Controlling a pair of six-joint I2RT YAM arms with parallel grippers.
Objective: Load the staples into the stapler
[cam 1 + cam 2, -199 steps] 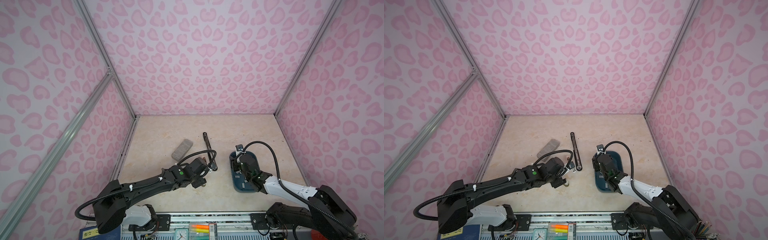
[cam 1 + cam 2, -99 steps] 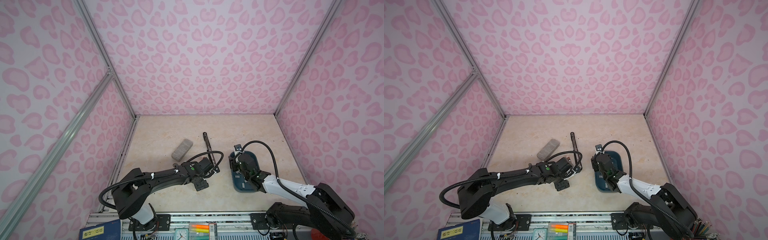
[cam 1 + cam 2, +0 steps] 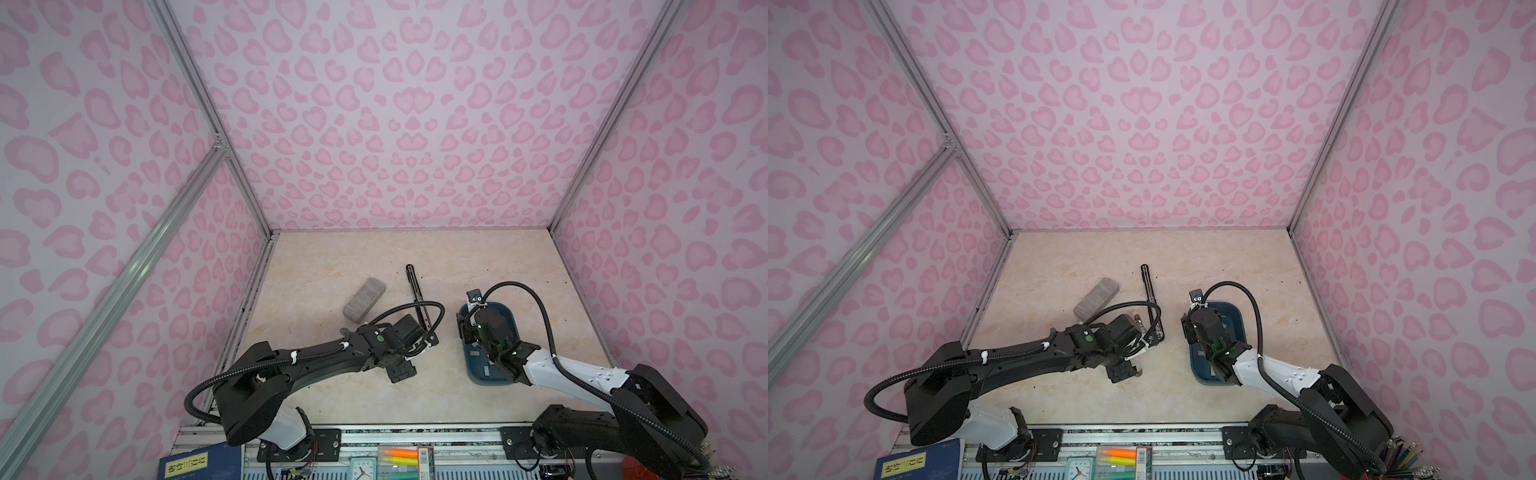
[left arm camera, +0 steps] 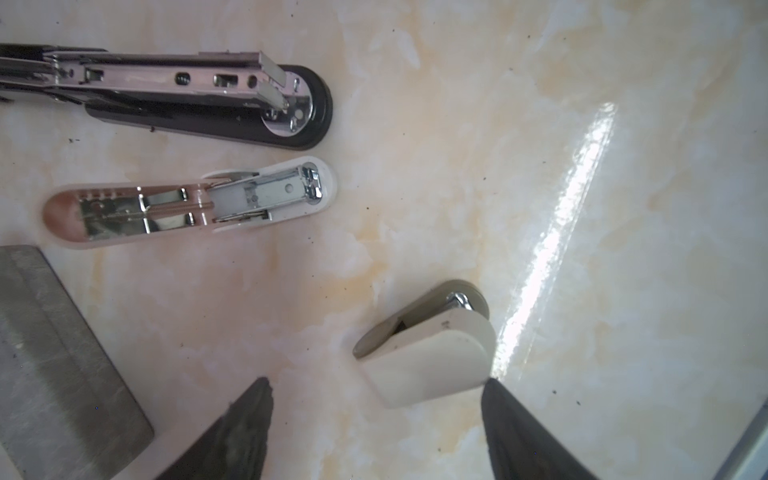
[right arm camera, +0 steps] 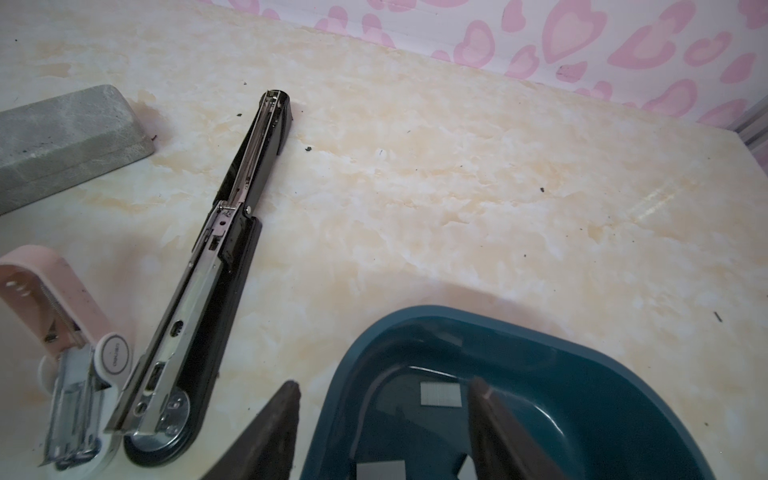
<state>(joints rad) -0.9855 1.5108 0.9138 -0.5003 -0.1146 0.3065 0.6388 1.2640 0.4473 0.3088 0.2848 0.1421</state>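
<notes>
**Snapshot: nothing grabbed on either side**

Top views first. In both top views the black stapler lies folded open flat near the middle of the counter, running front to back. The grey block sits just to its left. The blue tray is off to the stapler's right, near it but not touching. The left tool hangs low over the counter by the stapler's near end. The right tool is down at the tray's left edge. Can't really judge how wide either one is from up here.

Left wrist view: the black stapler's round end and shiny metal rail are in shot. A small pink-and-white stapler lies open alongside it, close but apart. A corner of the grey block shows too. The left tool's fingers are spread wide and pinching nothing. A small cream piece sits on the counter just ahead of them, right up against one fingertip, and I can't tell if it touches.

Right wrist view: the right tool is spread wide as well, with one finger outside the tray and one inside. The tray rim runs between them, not squeezed. The staples are flat silver strips lying loose on the tray floor, and one sits between the fingers. The black stapler stretches out beside the tray, with the pink-and-white one next to its round end.
</notes>
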